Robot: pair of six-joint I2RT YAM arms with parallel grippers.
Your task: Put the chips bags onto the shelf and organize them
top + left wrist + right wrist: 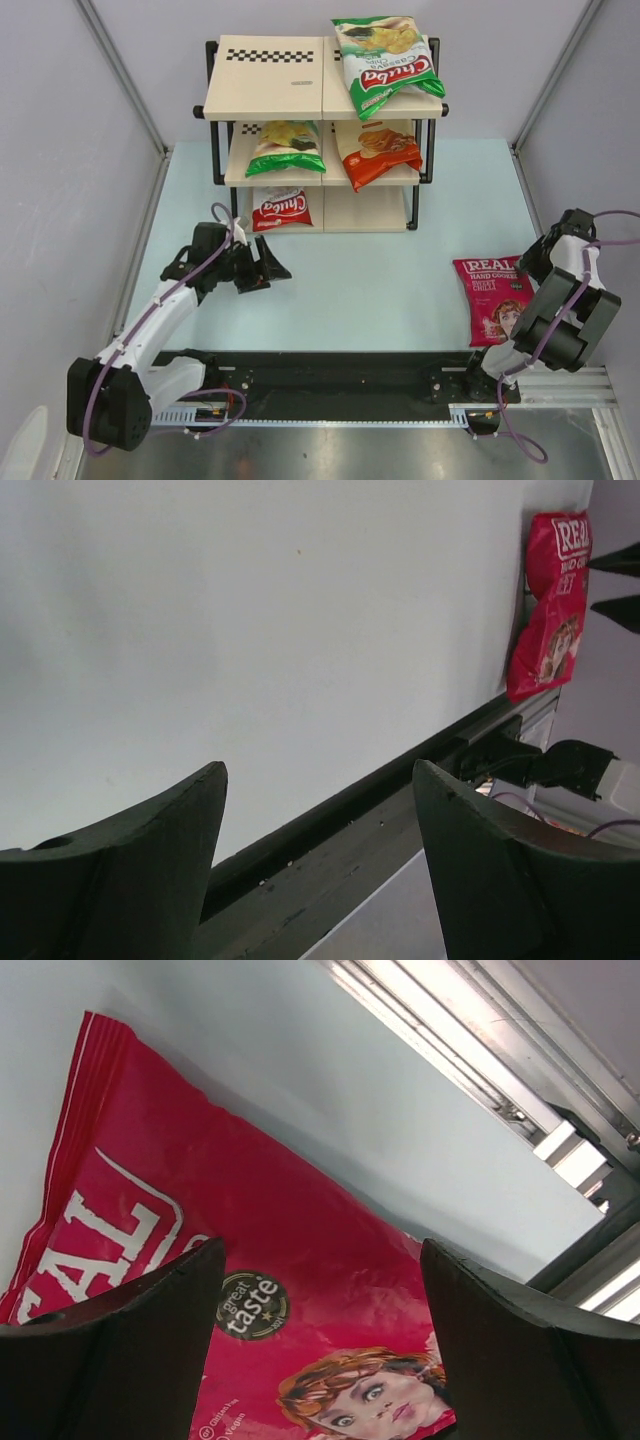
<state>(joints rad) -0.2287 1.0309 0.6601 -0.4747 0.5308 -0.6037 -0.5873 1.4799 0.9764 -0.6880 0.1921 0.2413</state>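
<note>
**benchwatcher:** Why's the right arm sitting over there with nothing in it?

**yam_fan:** Last bag, I reckon. Four are already on the shelf (pixel 270 80). The top green bag (pixel 385 62) is on the right half of the top board. The other green bag (pixel 287 147) and the orange bag (pixel 377 152) sit side by side on the middle tier, and the red-and-white bag (pixel 279 208) is bottom left. Only the magenta bag (pixel 492 295) is off it, lying flat on the bench (pixel 380 270) at the near right, well apart from the shelf. That's right on the right arm's side, so that arm gets it.

**benchwatcher:** And the fingers?

**yam_fan:** The right fingers (pixel 130 1360) are spread wide, holding nothing, and hanging over the bag. In the wrist view the bag's lower printed half, the round seal and the face, fills the gap between them. The "REAL" end runs out past one finger. Can't tell if they touch it yet.

**benchwatcher:** Left arm?

**yam_fan:** The left fingers (pixel 120 870) are wide and empty too, low over the bench just in front of the shelf's left side. The magenta bag is way off in the far corner of that wrist view. My guess is it's just keeping clear. The bottom right and top left spots look free.
</note>
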